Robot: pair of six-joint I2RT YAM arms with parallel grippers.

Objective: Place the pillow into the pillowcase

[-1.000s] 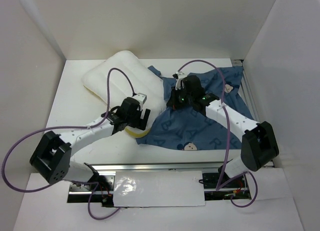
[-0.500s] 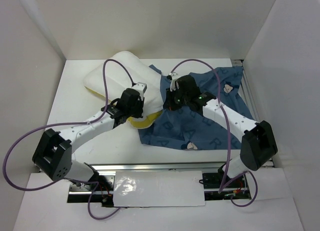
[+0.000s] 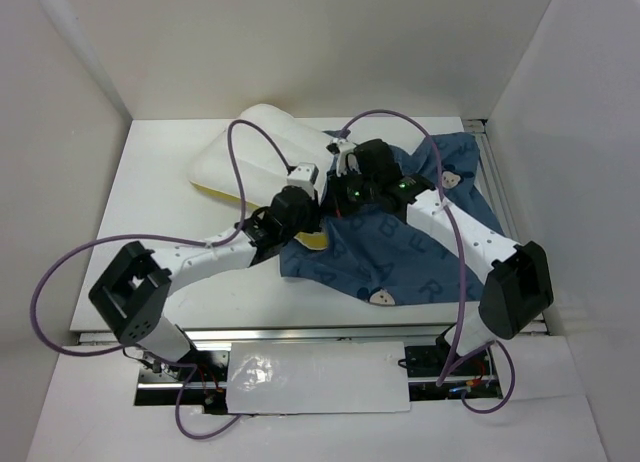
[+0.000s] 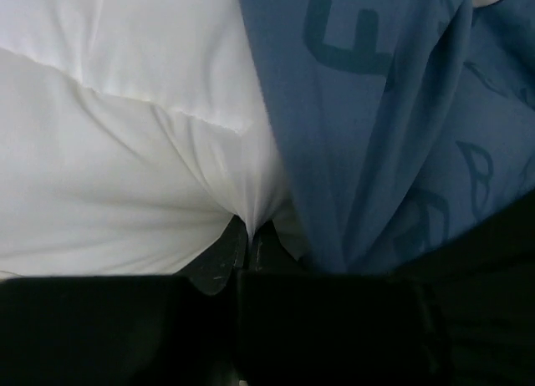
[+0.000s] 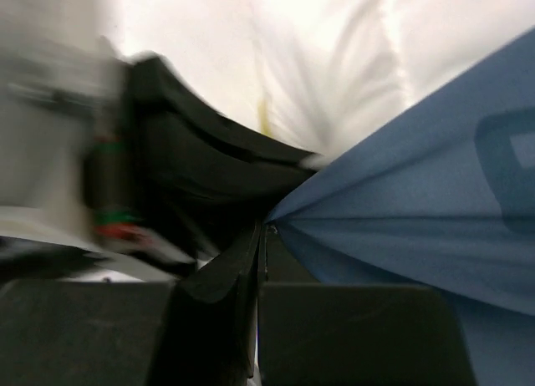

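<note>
The white pillow (image 3: pixel 258 145) lies at the back left of the table, its near end under the edge of the blue printed pillowcase (image 3: pixel 400 257). My left gripper (image 3: pixel 303 187) is shut on a pinch of the pillow's white fabric (image 4: pixel 125 169), right beside the blue cloth (image 4: pixel 376 127). A yellow strip (image 3: pixel 312 241) shows below the left wrist. My right gripper (image 3: pixel 347 182) is shut on the pillowcase edge, the blue cloth (image 5: pixel 435 202) fanning out from its closed jaws, with the pillow (image 5: pixel 334 60) just beyond. The two grippers sit close together at the case's opening.
White walls enclose the table on the left, back and right. Purple cables (image 3: pixel 250 142) loop over the pillow and over the pillowcase (image 3: pixel 400 122). A metal rail (image 3: pixel 320 334) runs along the near edge, with a white sheet (image 3: pixel 318 377) in front of it.
My left gripper closed on the pillow and moved right and back toward the pillowcase opening. The pillow shifted right with it. The right gripper moved slightly left, still holding the case.
</note>
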